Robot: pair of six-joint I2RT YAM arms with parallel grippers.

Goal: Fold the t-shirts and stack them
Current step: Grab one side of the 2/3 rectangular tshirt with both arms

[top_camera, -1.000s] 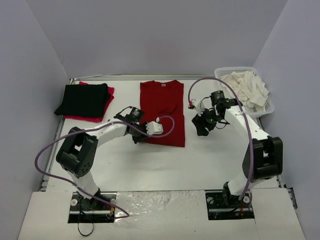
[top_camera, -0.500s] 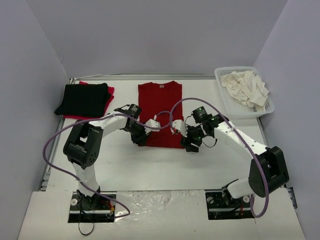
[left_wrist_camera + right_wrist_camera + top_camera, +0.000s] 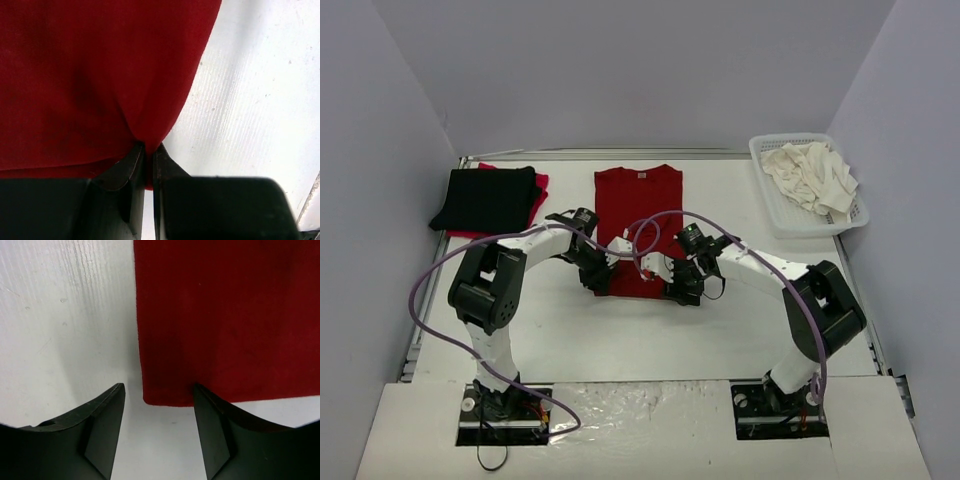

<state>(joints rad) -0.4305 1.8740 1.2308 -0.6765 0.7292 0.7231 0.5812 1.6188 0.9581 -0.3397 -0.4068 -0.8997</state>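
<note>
- Dark red t-shirt (image 3: 638,215) lies flat in the middle of the table (image 3: 720,330), sleeves folded in, so it looks ready for a crosswise fold.
- Its hem corner at 7 o'clock is pinched in the left end effector (image 3: 148,150), jaws together on the cloth.
- At 5 o'clock the right end effector (image 3: 157,390) straddles the other corner, jaws apart, probably to grip so both corners lift evenly.
- A folded black t-shirt (image 3: 485,198) on a bright red t-shirt (image 3: 485,237) sits at 10 o'clock; cream t-shirts (image 3: 812,175) fill the basket (image 3: 800,228) at 2 o'clock.
</note>
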